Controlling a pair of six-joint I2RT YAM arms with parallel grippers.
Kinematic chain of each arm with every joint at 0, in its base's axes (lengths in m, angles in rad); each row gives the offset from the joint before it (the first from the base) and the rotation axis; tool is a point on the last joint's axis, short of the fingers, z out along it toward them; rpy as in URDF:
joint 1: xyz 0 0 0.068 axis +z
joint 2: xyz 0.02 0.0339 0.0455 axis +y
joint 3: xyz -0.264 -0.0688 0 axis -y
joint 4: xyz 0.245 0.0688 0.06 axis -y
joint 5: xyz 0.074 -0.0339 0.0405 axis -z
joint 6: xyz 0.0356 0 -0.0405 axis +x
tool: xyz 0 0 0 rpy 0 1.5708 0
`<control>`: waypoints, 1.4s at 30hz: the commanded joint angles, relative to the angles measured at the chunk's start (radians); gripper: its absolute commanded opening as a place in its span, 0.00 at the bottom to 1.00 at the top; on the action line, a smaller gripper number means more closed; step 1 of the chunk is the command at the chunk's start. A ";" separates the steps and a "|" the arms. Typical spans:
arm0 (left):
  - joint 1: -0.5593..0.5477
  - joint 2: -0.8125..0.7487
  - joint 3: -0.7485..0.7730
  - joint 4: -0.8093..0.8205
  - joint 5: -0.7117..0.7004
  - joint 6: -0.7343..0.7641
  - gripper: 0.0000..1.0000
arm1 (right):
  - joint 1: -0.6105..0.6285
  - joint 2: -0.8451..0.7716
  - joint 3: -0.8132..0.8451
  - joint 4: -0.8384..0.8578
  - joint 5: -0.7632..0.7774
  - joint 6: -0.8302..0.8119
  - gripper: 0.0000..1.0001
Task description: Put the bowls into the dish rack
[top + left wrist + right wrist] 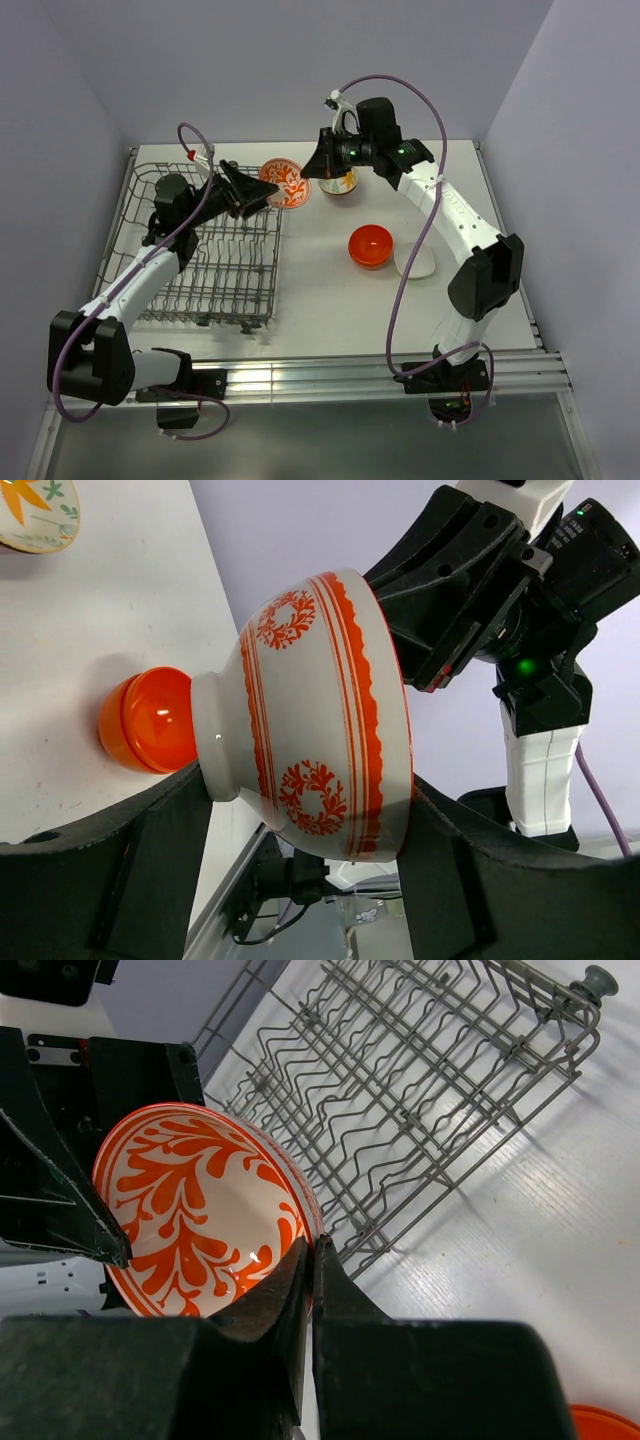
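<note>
A white bowl with red-orange patterns (288, 185) hangs in the air just right of the dish rack (200, 260), between both grippers. My left gripper (262, 195) spans it from foot to rim; in the left wrist view the bowl (310, 710) fills the gap between the fingers (470, 880). My right gripper (312, 170) is shut on the bowl's rim, seen in the right wrist view (312, 1245) beside the bowl's patterned inside (190, 1210). A glossy orange bowl (370, 245) and a pale bowl (415, 262) sit on the table.
Another patterned bowl (340, 185) stands on the table under the right gripper and shows in the left wrist view (35, 515). The orange bowl (145, 720) lies to the right of the held one. The grey wire rack (440, 1090) holds no bowls. Walls close in on three sides.
</note>
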 commanded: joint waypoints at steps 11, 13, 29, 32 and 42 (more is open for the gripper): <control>0.121 -0.081 0.062 -0.236 -0.031 0.183 0.00 | 0.011 -0.049 0.016 0.078 -0.032 0.064 0.80; 0.187 -0.078 0.100 -0.323 -0.028 0.243 0.00 | 0.010 -0.063 -0.005 0.088 -0.016 0.073 0.82; 0.462 0.085 0.562 -1.048 -0.236 0.946 0.00 | 0.085 0.030 -0.311 0.257 0.050 0.392 0.60; 0.462 0.079 0.591 -1.080 -0.305 1.030 0.00 | 0.103 0.081 -0.318 0.265 0.055 0.435 0.58; 0.460 0.040 0.586 -1.115 -0.427 1.185 0.00 | 0.149 0.216 -0.285 0.279 0.050 0.479 0.53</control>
